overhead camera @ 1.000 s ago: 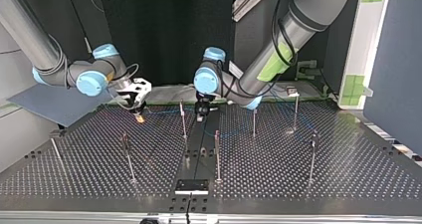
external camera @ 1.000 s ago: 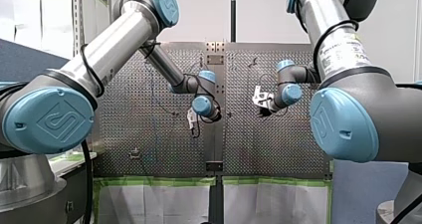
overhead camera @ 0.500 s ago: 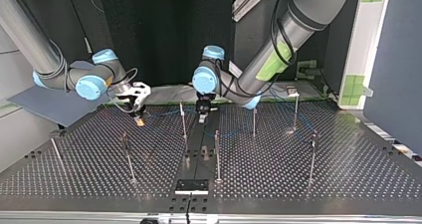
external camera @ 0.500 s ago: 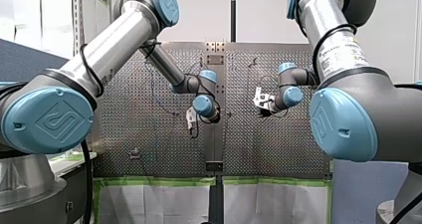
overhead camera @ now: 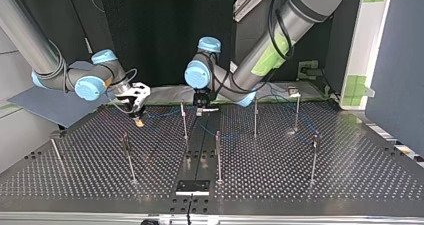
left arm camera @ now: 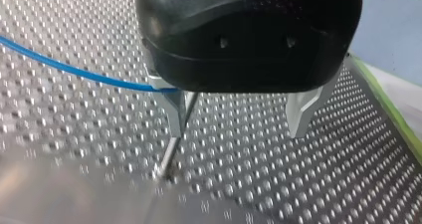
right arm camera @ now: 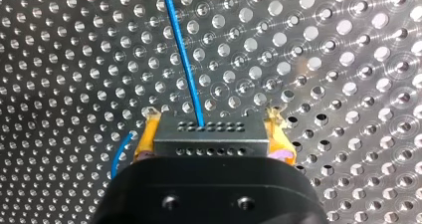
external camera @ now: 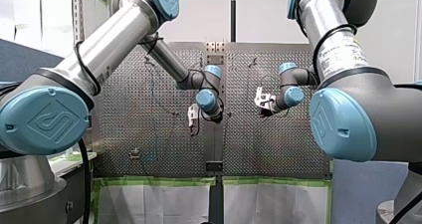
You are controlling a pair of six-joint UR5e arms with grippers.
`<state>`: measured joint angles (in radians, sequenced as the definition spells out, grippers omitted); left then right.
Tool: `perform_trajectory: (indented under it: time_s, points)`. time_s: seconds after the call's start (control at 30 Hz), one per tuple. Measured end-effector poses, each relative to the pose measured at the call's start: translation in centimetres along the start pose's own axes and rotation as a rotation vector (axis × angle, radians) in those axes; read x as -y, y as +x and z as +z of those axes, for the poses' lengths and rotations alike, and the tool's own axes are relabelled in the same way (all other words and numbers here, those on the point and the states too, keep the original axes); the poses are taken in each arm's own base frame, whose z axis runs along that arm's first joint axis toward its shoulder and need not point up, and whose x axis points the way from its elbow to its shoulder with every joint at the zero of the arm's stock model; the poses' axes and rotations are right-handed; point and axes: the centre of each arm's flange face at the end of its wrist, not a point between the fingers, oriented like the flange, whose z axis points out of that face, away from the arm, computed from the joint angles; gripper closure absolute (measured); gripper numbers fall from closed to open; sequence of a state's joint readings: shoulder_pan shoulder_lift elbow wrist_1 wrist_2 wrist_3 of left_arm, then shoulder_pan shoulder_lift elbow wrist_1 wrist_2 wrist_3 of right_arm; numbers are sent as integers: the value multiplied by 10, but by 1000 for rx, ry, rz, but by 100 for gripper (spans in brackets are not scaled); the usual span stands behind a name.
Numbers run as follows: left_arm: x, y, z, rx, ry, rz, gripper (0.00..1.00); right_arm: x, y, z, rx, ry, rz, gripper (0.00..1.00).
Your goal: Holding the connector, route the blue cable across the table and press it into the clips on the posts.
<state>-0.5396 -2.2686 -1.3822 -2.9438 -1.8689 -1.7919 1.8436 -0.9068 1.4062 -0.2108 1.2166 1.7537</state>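
Note:
In the right wrist view my right gripper [right arm camera: 214, 129] has its yellow pads [right arm camera: 149, 130] shut on a grey connector [right arm camera: 209, 134]. The blue cable [right arm camera: 183, 59] leaves the connector and runs ahead over the perforated table. In the top view my right gripper [overhead camera: 138, 117] hovers low at the back left. My left gripper [left arm camera: 237, 132] is open, with nothing between its metal fingers [left arm camera: 175, 115]. The blue cable [left arm camera: 74, 70] runs up to the outer side of one finger, where a thin post [left arm camera: 170, 152] stands. My left gripper [overhead camera: 204, 108] is at the back centre in the top view.
Several thin posts stand on the table, among them ones at the centre [overhead camera: 218, 155], beside my left gripper [overhead camera: 184, 121] and at the right [overhead camera: 314, 157]. A black block [overhead camera: 193, 187] sits at the near edge. Green tape [left arm camera: 393, 114] marks the table's border.
My left gripper has opened and shifted a little toward the top view's left, turning at the wrist. My right gripper has barely moved and still holds the connector.

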Motion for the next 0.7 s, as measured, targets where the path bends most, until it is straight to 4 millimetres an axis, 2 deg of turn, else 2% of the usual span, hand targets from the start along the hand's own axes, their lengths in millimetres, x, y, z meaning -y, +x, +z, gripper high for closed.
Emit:
perform_trajectory:
  time_s: [0.23,0.43,0.7]
  points:
    - [15,6,-19,-9,24,13,0,0,0,0,2,0,1,100]
    - [32,11,-45,-6,60,19,0,-1,0,-1,5,-1,2,100]
    - [66,10,-74,44,81,9,0,-5,0,-3,14,-8,7,100]
